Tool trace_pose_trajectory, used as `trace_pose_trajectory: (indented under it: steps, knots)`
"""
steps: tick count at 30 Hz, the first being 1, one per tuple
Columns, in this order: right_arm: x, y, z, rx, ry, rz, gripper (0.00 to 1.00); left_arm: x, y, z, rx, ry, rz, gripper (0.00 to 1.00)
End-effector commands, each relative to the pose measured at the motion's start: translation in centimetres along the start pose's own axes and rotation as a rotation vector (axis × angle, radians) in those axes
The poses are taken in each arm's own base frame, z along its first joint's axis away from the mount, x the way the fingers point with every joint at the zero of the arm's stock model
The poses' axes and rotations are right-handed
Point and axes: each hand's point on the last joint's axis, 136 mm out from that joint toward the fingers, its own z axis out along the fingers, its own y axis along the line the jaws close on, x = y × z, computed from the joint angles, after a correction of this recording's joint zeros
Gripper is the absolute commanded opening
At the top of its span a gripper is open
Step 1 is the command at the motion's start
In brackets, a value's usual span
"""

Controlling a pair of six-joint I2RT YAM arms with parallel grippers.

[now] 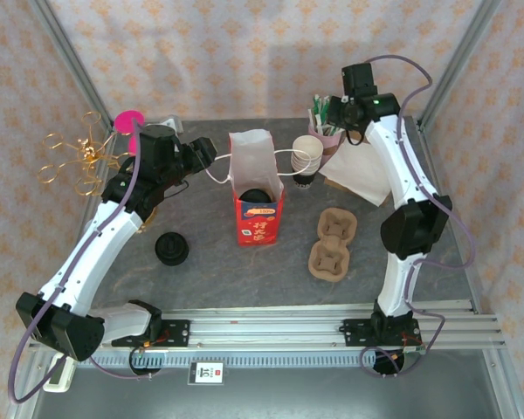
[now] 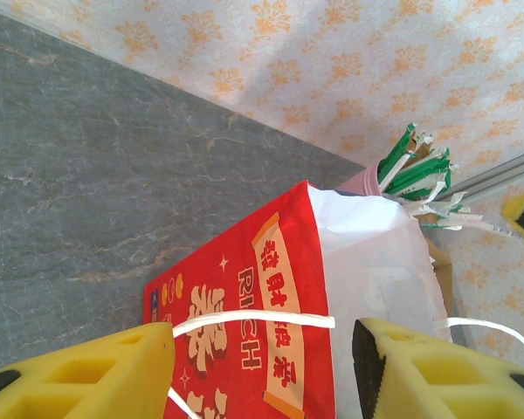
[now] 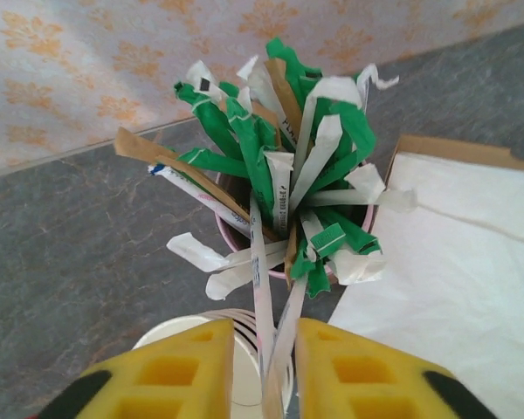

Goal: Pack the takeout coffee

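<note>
The red-and-white paper bag (image 1: 260, 223) stands upright mid-bench with its mouth open. A dark round thing (image 1: 256, 195), probably a lidded cup, already sits inside, so the main item looks packed. The left hand (image 1: 204, 158) is at the bag's left side. Seen from its wrist, its jaws stand apart and the white cord handle (image 2: 253, 320) runs across the gap, apparently steadying the bag.

The right hand (image 3: 265, 339) hovers at the pink cup (image 1: 323, 138) of wrapped straws (image 3: 279, 175) at the back. Two paper-wrapped straws lie between its close-set fingers (image 3: 188, 367), but I cannot tell whether they pinch them. Judging by this, the extras are what is left: straws, perhaps napkins (image 1: 360, 170), and then closing up.

A stack of paper cups (image 1: 306, 160), a cardboard cup carrier (image 1: 332, 246) and a loose black lid (image 1: 171, 249) lie outside the bag.

The bench (image 1: 227, 279) is grey and stone-patterned. Around it are metal frame posts and pale wallpaper with orange floral motifs.
</note>
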Motion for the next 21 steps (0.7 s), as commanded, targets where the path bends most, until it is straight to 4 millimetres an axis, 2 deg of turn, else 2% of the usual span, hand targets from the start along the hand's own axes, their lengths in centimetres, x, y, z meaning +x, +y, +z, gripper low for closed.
trace_pose_trajectory:
  steps: [1, 6, 10, 15, 19, 21]
  knots:
    - [-1.5, 0.5, -2.0, -0.008, -0.052, -0.016, 0.35, -0.6, -0.2, -0.2, 0.011, -0.022, 0.001, 0.58]
    - [-1.7, -0.7, -3.3, 0.000, -0.055, 0.020, 0.43, -0.6, -0.1, -0.1, 0.008, -0.019, 0.003, 0.58]
    - [0.1, -0.4, -3.2, -0.047, 0.007, 0.031, 0.48, -0.5, -0.1, 0.0, 0.007, -0.015, 0.002, 0.58]
    - [1.3, -3.4, -3.2, 0.071, 0.039, 0.067, 0.54, -0.3, 0.0, 0.0, 0.006, -0.012, 0.003, 0.58]
    - [4.0, -4.8, -3.0, 0.044, 0.122, 0.102, 0.64, -0.2, 0.2, 0.0, -0.004, -0.008, 0.010, 0.58]
    - [5.2, -5.1, -2.9, 0.044, 0.142, 0.107, 0.65, -0.3, 0.3, 0.0, -0.009, -0.013, 0.012, 0.58]
